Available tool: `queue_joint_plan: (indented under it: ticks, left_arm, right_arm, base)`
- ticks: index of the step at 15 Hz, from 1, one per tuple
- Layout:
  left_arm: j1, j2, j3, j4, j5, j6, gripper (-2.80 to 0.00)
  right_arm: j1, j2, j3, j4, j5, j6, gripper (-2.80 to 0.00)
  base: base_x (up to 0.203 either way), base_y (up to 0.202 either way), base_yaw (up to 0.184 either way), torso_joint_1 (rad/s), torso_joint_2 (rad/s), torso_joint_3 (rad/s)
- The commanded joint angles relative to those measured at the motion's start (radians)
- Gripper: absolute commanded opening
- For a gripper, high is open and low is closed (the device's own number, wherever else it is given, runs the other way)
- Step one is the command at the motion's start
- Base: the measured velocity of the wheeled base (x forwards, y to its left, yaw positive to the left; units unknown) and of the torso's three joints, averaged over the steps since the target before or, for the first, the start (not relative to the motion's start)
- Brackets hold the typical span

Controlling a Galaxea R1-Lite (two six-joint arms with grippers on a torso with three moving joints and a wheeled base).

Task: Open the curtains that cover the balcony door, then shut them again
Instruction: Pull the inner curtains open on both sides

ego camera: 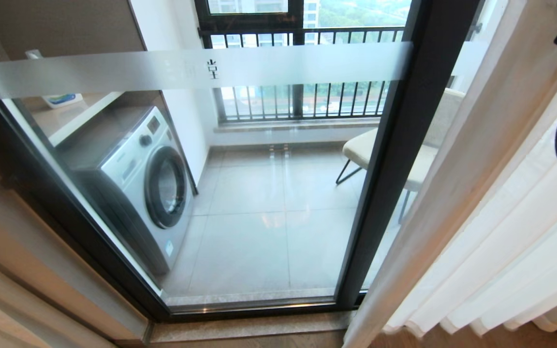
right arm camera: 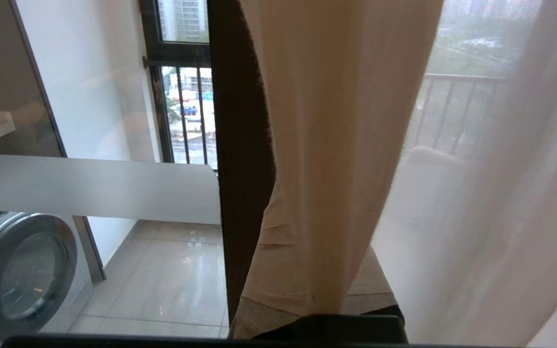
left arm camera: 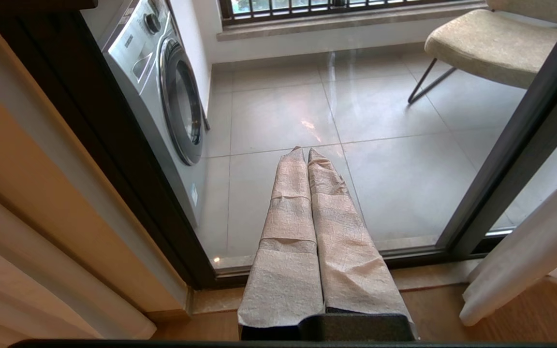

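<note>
The balcony door (ego camera: 259, 203) is bare glass with a frosted band (ego camera: 162, 67) and a dark upright frame (ego camera: 394, 159). The curtains hang bunched to the right of that frame: a beige edge (ego camera: 481, 145) and the sheer white layer (ego camera: 525, 241). In the right wrist view my right gripper (right arm camera: 310, 222) is shut on the beige curtain edge (right arm camera: 336, 121), and the fabric falls between its tape-wrapped fingers (right arm camera: 264, 270), hiding the tips. The sheer layer (right arm camera: 491, 193) hangs beside it. My left gripper (left arm camera: 306, 152) is shut and empty, held low and pointing at the foot of the glass.
Behind the glass stand a washing machine (ego camera: 148, 179) on the left and a pale chair (ego camera: 370, 145) on the right, with a railed window (ego camera: 298, 96) beyond. A wood-toned wall panel (ego camera: 17, 270) lies left of the door. A stone threshold (ego camera: 249, 328) runs along its foot.
</note>
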Motion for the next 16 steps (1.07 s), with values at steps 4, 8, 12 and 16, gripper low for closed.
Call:
queue_joint_plan:
  ticks: [4,8,12,16]
  left_arm:
    - [0.0,0.0,0.0,0.0,0.0,0.001,-2.8]
    - [0.0,0.0,0.0,-0.001,0.0,0.001,-2.8]
    - [0.0,0.0,0.0,-0.001,0.0,0.001,-2.8]
    - [0.0,0.0,0.0,-0.001,0.0,0.001,-2.8]
  right_arm:
    - [-0.057,-0.032,0.014,0.016,0.002,0.004,-2.8]
    - [-0.093,-0.04,0.047,0.011,0.001,0.003,-2.8]
    - [-0.119,-0.051,0.065,0.014,0.002,0.004,-2.8]
    - [-0.13,-0.047,0.07,0.012,0.002,0.004,-2.8]
  base:
    - [0.0,0.0,0.0,0.0,0.0,0.0]
    - [0.0,0.0,0.0,0.0,0.0,0.0]
    - [0.0,0.0,0.0,0.0,0.0,0.0]
    - [0.0,0.0,0.0,0.0,0.0,0.0]
